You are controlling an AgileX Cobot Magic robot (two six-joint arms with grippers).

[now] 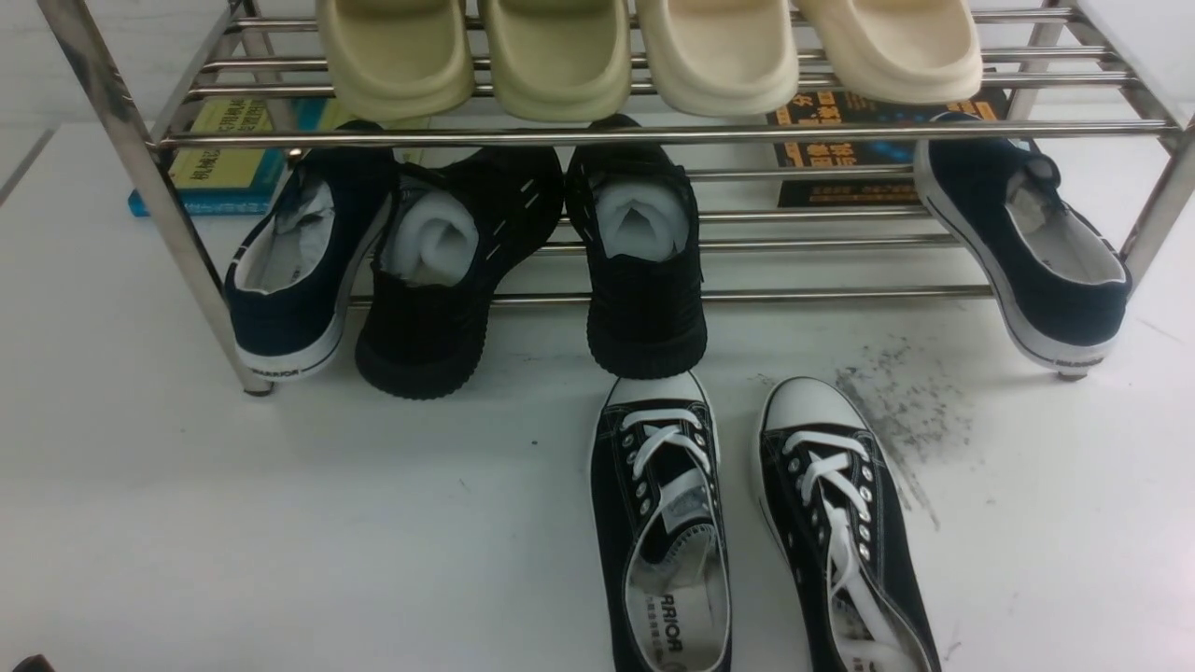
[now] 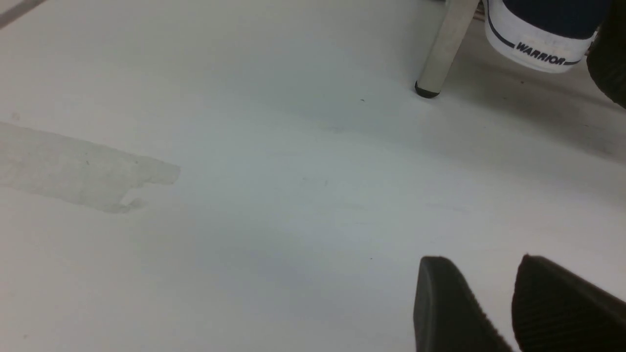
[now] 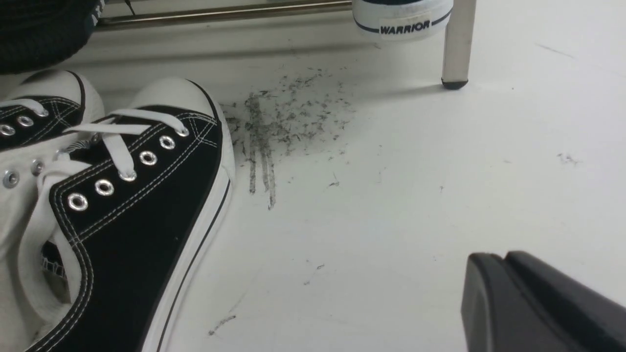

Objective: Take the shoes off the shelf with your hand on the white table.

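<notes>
The two black canvas sneakers with white laces stand side by side on the white table (image 1: 280, 523) in front of the steel shelf (image 1: 653, 135), toes toward it: the left shoe (image 1: 658, 523) and the right shoe (image 1: 840, 523). The right shoe also shows in the right wrist view (image 3: 146, 205). My left gripper (image 2: 481, 261) is open and empty over bare table near the shelf's left leg (image 2: 442, 54). My right gripper (image 3: 494, 256) is shut and empty, apart from the sneakers. Only the tip of my left gripper shows in the front view.
The lower tier holds a navy shoe (image 1: 299, 271) at each end, the other being (image 1: 1036, 252), and two black shoes (image 1: 448, 271) stuffed with white paper. Several cream slippers (image 1: 644, 51) sit on top. Books (image 1: 224, 154) lie behind. Dark scuff streaks (image 1: 896, 411) mark the table.
</notes>
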